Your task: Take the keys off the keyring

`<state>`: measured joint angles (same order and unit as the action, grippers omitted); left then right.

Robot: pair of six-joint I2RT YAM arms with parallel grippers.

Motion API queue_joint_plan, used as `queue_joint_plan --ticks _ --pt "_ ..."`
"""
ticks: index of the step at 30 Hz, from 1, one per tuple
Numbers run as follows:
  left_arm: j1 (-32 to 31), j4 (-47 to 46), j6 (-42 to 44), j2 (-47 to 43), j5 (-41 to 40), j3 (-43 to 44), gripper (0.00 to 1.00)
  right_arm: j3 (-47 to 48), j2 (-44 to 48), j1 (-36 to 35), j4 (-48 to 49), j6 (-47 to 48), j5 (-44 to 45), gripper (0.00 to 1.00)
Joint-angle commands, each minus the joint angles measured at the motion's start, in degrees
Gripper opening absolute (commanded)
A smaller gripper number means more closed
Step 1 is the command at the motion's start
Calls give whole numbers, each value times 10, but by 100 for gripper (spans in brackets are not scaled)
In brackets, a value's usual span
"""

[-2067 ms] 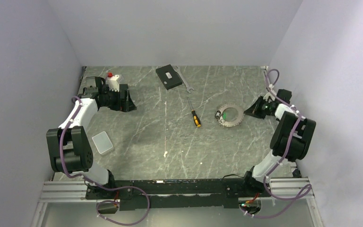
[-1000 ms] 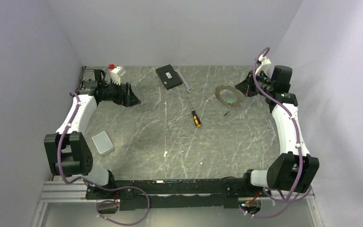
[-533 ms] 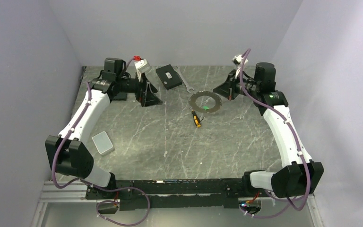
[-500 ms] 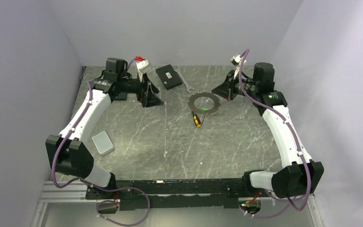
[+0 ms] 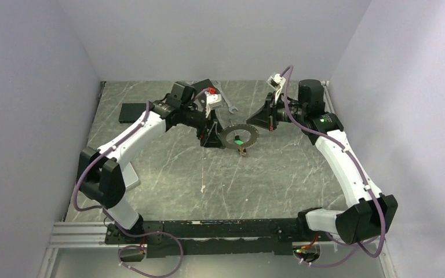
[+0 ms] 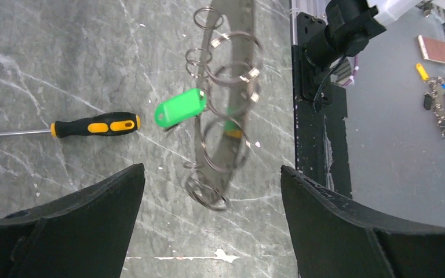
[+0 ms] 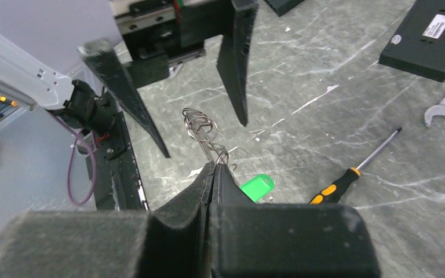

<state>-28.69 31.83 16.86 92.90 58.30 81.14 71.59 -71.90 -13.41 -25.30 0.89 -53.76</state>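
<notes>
The keyring [image 5: 247, 139] is a big thin metal hoop with a green tag [image 5: 239, 141], held off the table at mid-table. Small wire rings fringe it. My right gripper [image 5: 250, 123] is shut on the hoop's right edge; in the right wrist view [image 7: 215, 167] the hoop [image 7: 201, 128] sticks out edge-on from the closed pads. My left gripper [image 5: 211, 143] is open at the hoop's left edge. In the left wrist view the hoop's near edge is between the open fingertips, with the tag [image 6: 179, 108] ahead of them.
A yellow-and-black screwdriver [image 6: 95, 125] lies on the table under the hoop and also shows in the right wrist view [image 7: 340, 184]. A silver wrench [image 5: 228, 105] and a black box [image 7: 426, 37] lie at the back. A black slab [image 5: 134, 112] lies at back left.
My right gripper lifted the keyring off the table and carried it left to mid-table. My left arm swung right from the back left corner to beside the hoop.
</notes>
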Motion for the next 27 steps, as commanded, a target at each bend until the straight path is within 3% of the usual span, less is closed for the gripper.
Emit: queue_joint_plan --ticks 1,3,5,9,11,12,13,17,18,23,27 --pt "-15 -36 12 13 -26 23 88 -4 12 -11 31 -5 -37 0" --pt "-20 -37 10 18 -20 28 82 -10 13 -15 32 -5 -33 0" --pt "-24 -31 12 21 -4 33 69 -16 13 -16 36 -8 -30 0" --pt "-29 -22 9 22 15 44 25 -27 8 -15 60 -33 -8 0" --pt "-29 -12 14 22 -8 48 8 -27 2 -13 69 -46 11 0" --pt "-29 -6 20 20 -28 49 1 -24 -2 -7 68 -49 20 7" --pt "-28 1 32 18 -53 51 0 -21 -6 1 67 -55 21 14" --pt "-29 33 76 6 -169 59 0 -30 -12 55 104 -111 4 58" --pt "-29 32 81 2 -216 62 0 -34 -14 73 116 -127 -2 64" --pt "-29 -15 121 -13 -506 80 0 -59 -25 153 168 -186 -7 73" --pt "-30 -123 200 -18 -718 64 0 -77 -27 161 181 -185 -6 73"
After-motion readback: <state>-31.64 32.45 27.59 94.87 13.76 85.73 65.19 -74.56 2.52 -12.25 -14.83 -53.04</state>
